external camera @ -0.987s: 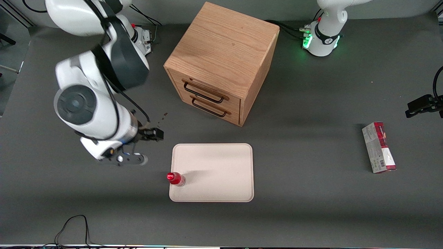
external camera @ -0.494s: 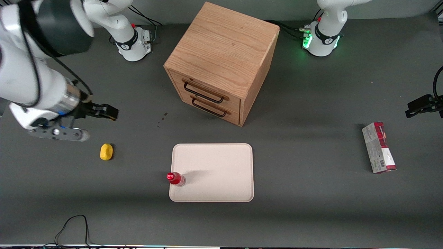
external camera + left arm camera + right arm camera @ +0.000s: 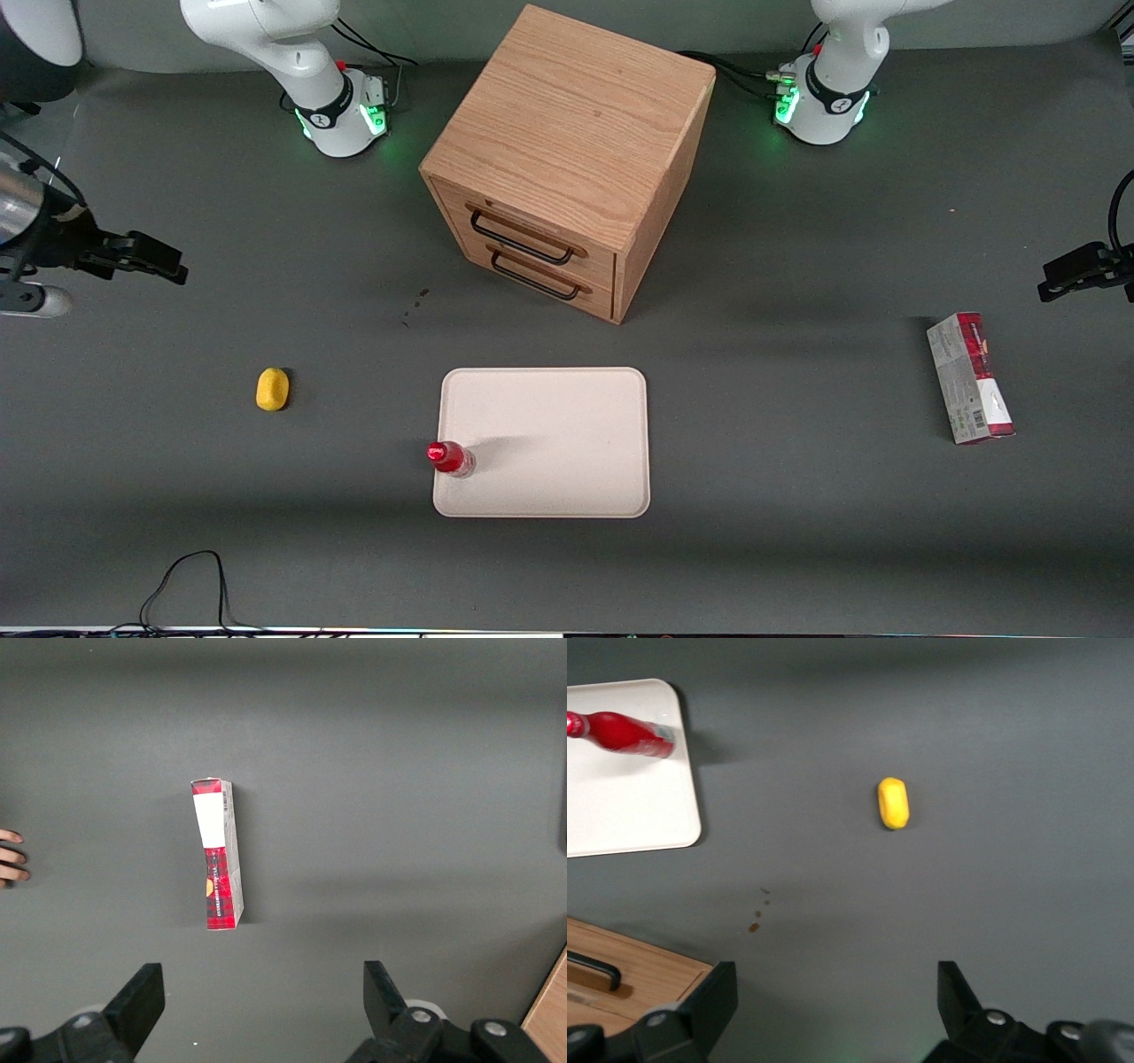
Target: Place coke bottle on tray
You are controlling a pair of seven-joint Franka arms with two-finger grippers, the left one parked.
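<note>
The coke bottle (image 3: 450, 458), with red cap and red label, stands upright on the pale cream-pink tray (image 3: 558, 425), at the tray's edge toward the working arm's end. It also shows in the right wrist view (image 3: 625, 734) on the tray's corner (image 3: 620, 806). My right gripper (image 3: 168, 264) is open and empty. It hangs above the table at the working arm's end, well away from the tray and farther from the front camera than the bottle. In the right wrist view the gripper (image 3: 835, 981) has only bare table between its fingers.
A yellow lump (image 3: 272, 389) lies on the table between gripper and tray, also in the right wrist view (image 3: 892, 803). The wooden drawer cabinet (image 3: 567, 151) stands farther back than the tray. A red-and-white carton (image 3: 970, 377) lies toward the parked arm's end. A cable (image 3: 190, 576) loops near the front edge.
My right arm has swung away from beside the tray toward its own end of the table and farther back, uncovering the yellow lump. The bottle and tray have not moved.
</note>
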